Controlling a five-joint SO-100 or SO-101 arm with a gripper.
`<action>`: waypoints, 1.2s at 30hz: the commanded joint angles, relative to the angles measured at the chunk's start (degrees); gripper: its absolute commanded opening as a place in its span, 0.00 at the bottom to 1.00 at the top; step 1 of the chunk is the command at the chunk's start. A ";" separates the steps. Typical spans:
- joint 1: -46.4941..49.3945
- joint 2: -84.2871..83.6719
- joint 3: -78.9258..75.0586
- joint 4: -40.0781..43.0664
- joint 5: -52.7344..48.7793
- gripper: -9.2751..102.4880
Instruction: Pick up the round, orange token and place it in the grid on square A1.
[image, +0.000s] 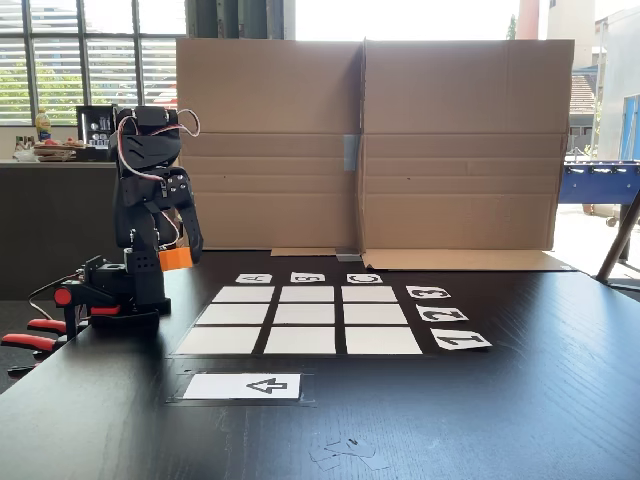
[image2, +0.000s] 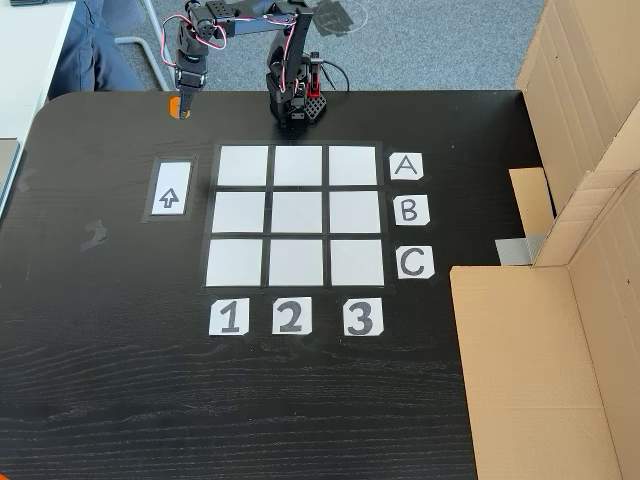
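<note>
The table (image2: 120, 380) is dark, matt wood with visible grain. The grid (image2: 296, 214) consists of smooth white paper cells, as does the arrow card (image2: 170, 188) under glossy clear film. The screen (image: 460, 150) is plain brown corrugated cardboard. The arm (image: 150, 215) looks like matt black plastic.

One fixed view sits low at a surface (image: 520, 400) edge, looking level across the grid (image: 300, 320) toward the cardboard wall (image: 370, 140). The other looks steeply down from above. Both share grid (image2: 295, 215), arm (image2: 285, 60) and cardboard (image2: 560, 330).
</note>
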 joint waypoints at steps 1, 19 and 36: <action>-1.85 6.50 5.45 -0.53 -0.88 0.19; -15.29 15.91 32.70 -2.99 -1.93 0.19; -16.52 4.57 37.44 -18.28 -1.93 0.20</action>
